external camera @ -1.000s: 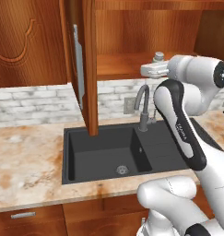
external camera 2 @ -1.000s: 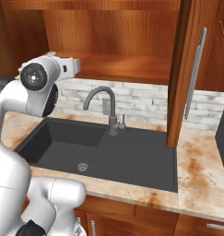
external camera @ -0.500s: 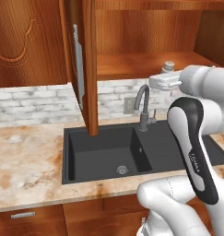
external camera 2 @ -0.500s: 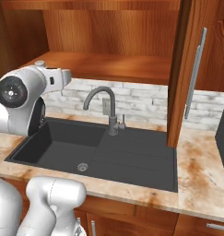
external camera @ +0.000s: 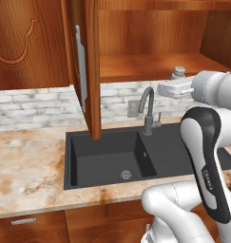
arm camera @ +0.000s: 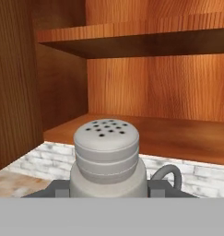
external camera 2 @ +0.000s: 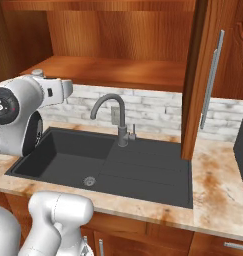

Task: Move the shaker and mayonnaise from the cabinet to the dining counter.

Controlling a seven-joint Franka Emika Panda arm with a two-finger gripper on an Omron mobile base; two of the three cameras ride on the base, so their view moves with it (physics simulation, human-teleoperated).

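Swung rightward since before, the jaws apparently grip the shaker (arm camera: 107, 159) upright between them, outside the cabinet (arm camera: 145, 78).

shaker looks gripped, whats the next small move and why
Probably draw the small grey metal-look shaker back from the reddish-brown wooden cabinet and begin turning toward the dining counter. It sits between the fingers, lifted off the shelf with the black sink below, so it seems grasped and free to carry.
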